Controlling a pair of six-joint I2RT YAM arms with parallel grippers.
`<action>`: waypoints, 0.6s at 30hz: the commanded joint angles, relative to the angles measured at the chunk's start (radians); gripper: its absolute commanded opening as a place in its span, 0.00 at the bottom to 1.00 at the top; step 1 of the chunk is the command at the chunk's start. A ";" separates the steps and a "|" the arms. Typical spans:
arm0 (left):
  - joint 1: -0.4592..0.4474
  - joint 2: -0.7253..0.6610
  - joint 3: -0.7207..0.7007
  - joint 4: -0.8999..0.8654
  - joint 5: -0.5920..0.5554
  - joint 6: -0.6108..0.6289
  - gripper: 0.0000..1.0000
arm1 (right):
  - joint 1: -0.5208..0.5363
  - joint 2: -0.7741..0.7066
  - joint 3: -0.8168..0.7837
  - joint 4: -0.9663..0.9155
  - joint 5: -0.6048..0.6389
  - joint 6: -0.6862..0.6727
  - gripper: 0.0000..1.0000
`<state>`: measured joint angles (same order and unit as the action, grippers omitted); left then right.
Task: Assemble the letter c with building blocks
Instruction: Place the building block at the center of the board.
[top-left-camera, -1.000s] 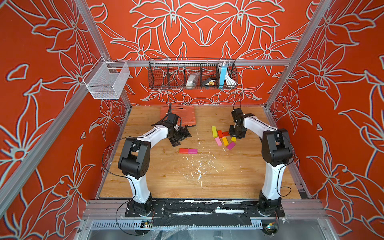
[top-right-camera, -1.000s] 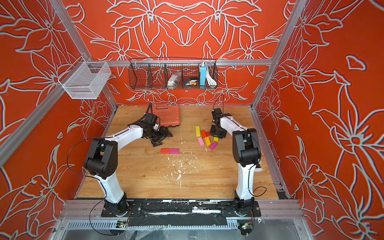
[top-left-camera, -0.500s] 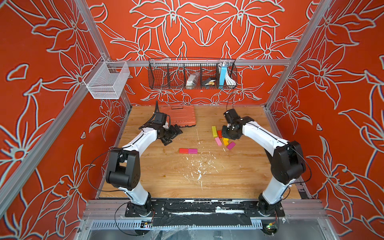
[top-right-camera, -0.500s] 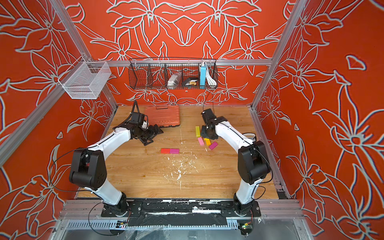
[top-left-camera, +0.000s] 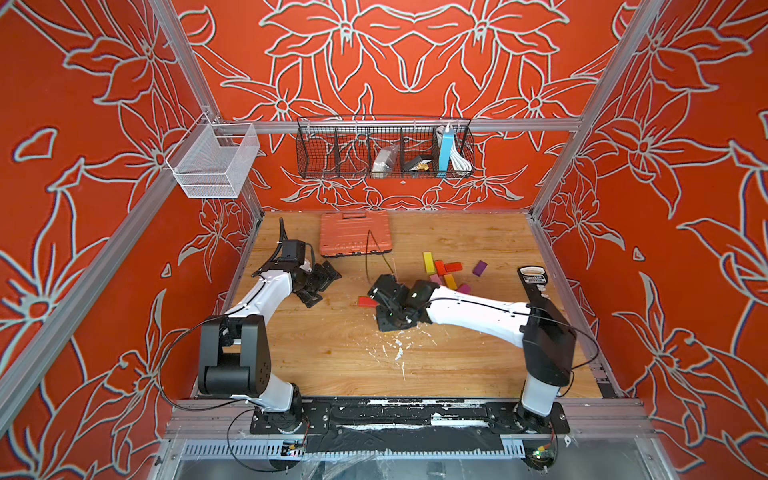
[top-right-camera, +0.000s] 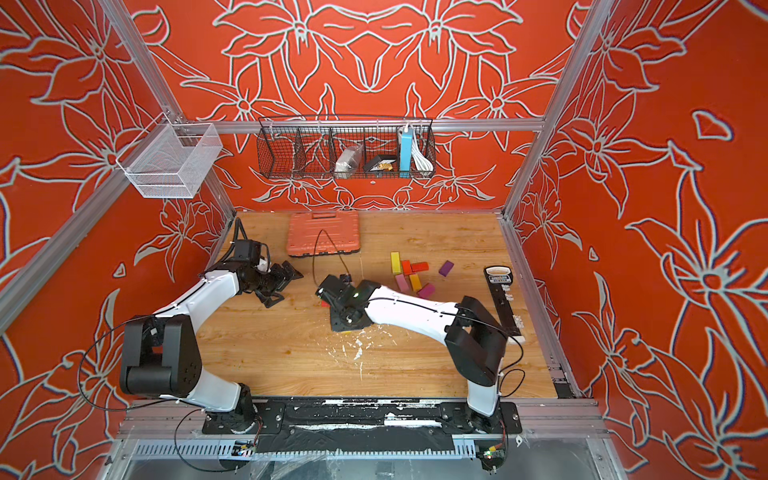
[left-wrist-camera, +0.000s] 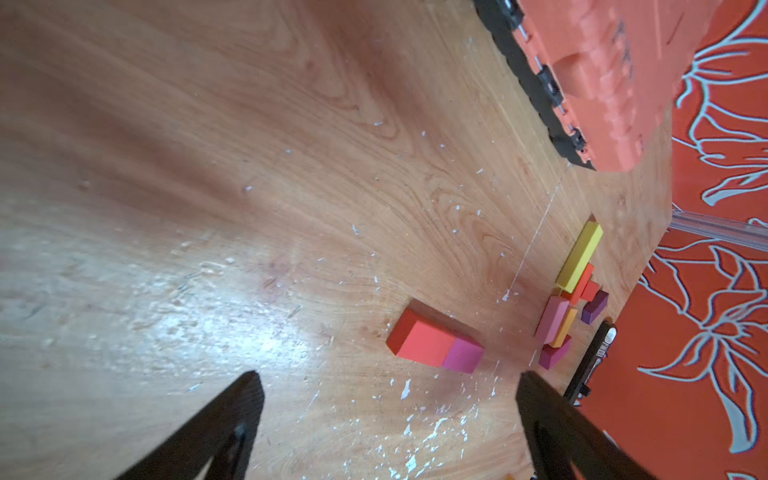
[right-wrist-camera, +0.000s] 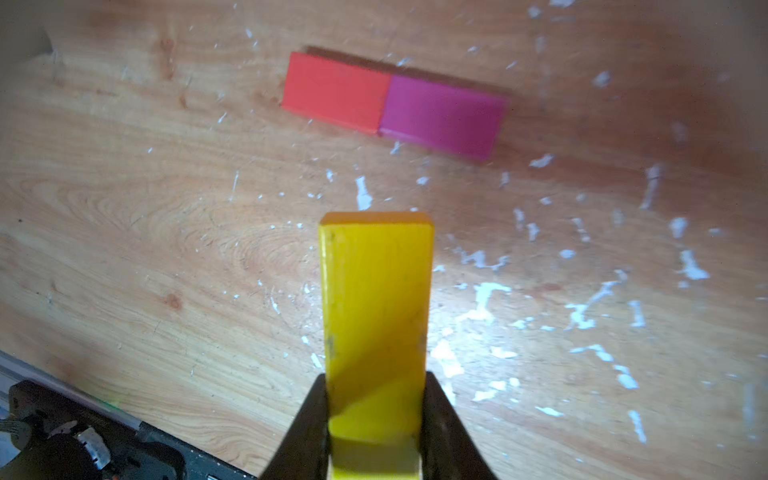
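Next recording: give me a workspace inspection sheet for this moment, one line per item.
Surface: wooden table, scattered with white flecks.
Job's things: red block and magenta block lie end to end, touching; one yellow block is held; other blocks are piled farther back, with a purple block lying apart from them.
Clutter: ribbed orange case at the back; black labelled tool near the right edge.
Claws: left claw open, empty; right claw shut on the yellow block, close to the red-magenta pair.
Cables: black cable loops up from the right wrist.
Surroundings: orange floral walls; black wire basket holding small items; white mesh basket, nothing seen inside.
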<state>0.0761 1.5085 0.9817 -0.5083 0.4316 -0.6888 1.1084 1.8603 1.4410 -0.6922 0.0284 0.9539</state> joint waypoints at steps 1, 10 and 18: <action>0.019 -0.037 -0.017 -0.009 0.026 0.021 0.96 | 0.037 0.078 0.065 -0.004 0.037 0.087 0.20; 0.052 -0.041 -0.056 0.001 0.060 0.023 0.96 | 0.061 0.218 0.164 0.004 0.020 0.149 0.22; 0.063 -0.031 -0.058 0.010 0.078 0.021 0.96 | 0.062 0.286 0.225 -0.021 0.025 0.160 0.24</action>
<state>0.1318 1.4860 0.9272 -0.5041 0.4904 -0.6796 1.1671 2.1155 1.6264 -0.6838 0.0288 1.0935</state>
